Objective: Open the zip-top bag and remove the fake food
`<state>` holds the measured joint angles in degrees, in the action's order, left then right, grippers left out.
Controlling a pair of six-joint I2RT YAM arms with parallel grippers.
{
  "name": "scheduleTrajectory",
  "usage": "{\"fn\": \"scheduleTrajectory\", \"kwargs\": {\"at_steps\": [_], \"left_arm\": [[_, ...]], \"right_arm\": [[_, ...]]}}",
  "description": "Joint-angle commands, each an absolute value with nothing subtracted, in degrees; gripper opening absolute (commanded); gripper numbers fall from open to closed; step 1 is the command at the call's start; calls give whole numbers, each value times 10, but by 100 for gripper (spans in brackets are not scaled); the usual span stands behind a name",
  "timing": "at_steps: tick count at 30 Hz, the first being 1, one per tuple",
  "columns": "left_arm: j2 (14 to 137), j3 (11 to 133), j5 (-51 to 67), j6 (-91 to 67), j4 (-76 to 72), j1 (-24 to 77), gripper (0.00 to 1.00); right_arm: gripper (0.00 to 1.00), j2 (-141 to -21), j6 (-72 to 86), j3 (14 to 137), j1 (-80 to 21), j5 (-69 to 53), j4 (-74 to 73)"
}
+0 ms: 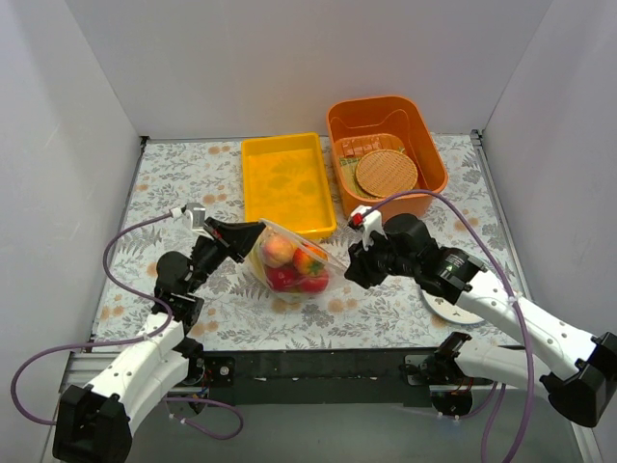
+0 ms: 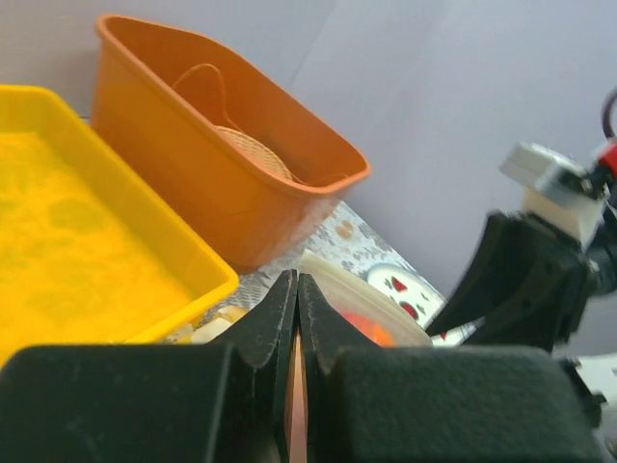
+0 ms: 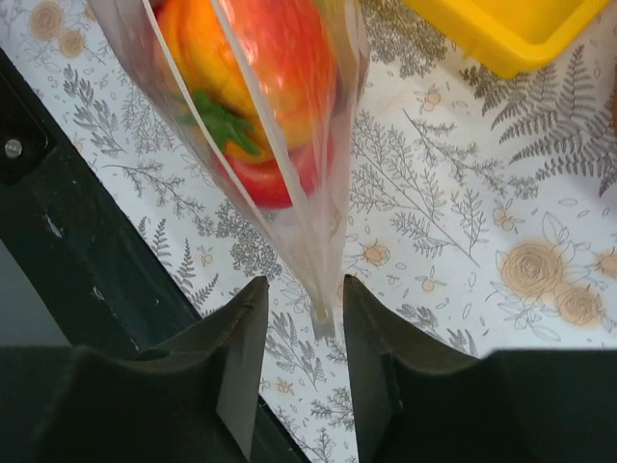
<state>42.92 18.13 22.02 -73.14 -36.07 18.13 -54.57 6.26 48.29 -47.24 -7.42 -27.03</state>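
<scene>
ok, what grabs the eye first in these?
The clear zip-top bag, stuffed with red, peach and orange fake food, is mid-table, just in front of the yellow tray. The left pincer is clamped shut on its left edge; the right pincer is open around its right corner. Behind, an orange bin holds a woven disc.

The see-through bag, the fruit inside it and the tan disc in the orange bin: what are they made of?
The clear zip-top bag looks like thin plastic film: transparent, creased, glinting. The red and orange fake food inside seems moulded plastic, smooth and glossy. The round tan disc in the orange bin shows a woven grid: wicker, or a plastic imitation.
</scene>
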Motion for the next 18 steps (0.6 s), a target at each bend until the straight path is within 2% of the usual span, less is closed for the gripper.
{"fn": "scheduleTrajectory", "kwargs": {"at_steps": [1, 4, 7, 11, 18], "left_arm": [[428, 149, 317, -733, -522, 178, 0], [441, 157, 341, -718, -505, 178, 0], [448, 156, 349, -721, -509, 178, 0], [450, 156, 343, -719, -503, 178, 0], [454, 167, 344, -711, -486, 178, 0]], "right_arm": [[51, -584, 39, 572, -470, -87, -245], [57, -611, 26, 632, -470, -62, -250], [59, -636, 23, 665, -468, -37, -251], [51, -689, 18, 715, -465, -82, -269], [52, -708, 11, 677, -470, -158, -258]]}}
